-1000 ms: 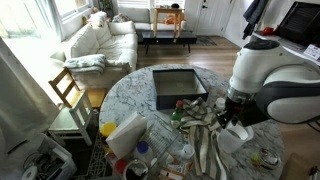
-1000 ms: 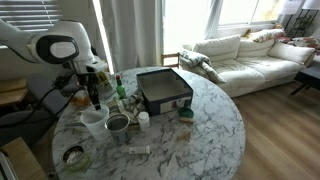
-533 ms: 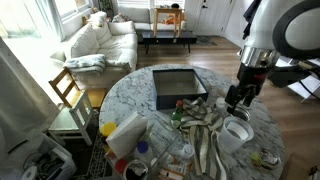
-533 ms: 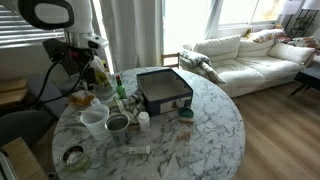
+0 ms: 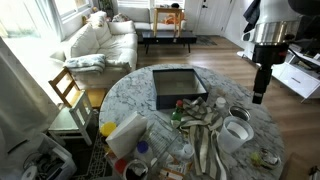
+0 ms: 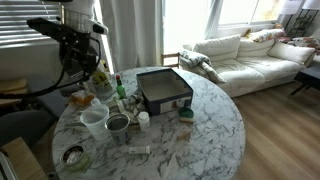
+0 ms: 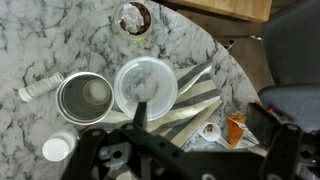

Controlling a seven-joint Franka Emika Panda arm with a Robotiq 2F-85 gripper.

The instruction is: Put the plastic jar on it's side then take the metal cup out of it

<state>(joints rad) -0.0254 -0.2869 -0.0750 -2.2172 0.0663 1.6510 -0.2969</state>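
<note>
The plastic jar (image 7: 146,85) stands upright with its mouth up, whitish and translucent, on a striped cloth; it also shows in both exterior views (image 5: 236,134) (image 6: 94,121). The metal cup (image 7: 85,98) stands upright on the marble right beside the jar, outside it, and is seen in both exterior views (image 5: 238,113) (image 6: 118,124). My gripper (image 7: 213,128) hangs high above both, open, with nothing between its fingers. In an exterior view the gripper (image 5: 258,96) points straight down over the table's edge, well clear of the jar.
A dark rectangular tray (image 5: 178,86) lies mid-table. A white jug with yellow (image 5: 125,135) and a green bottle (image 6: 118,88) stand among clutter. A white tube (image 7: 40,87), a white cap (image 7: 57,148), a small scoop (image 7: 210,130) and a round tin (image 7: 133,17) lie around the jar.
The arm has lifted straight up beside the jar and cup. The gripper has opened wide. Jar and cup stay where they were.
</note>
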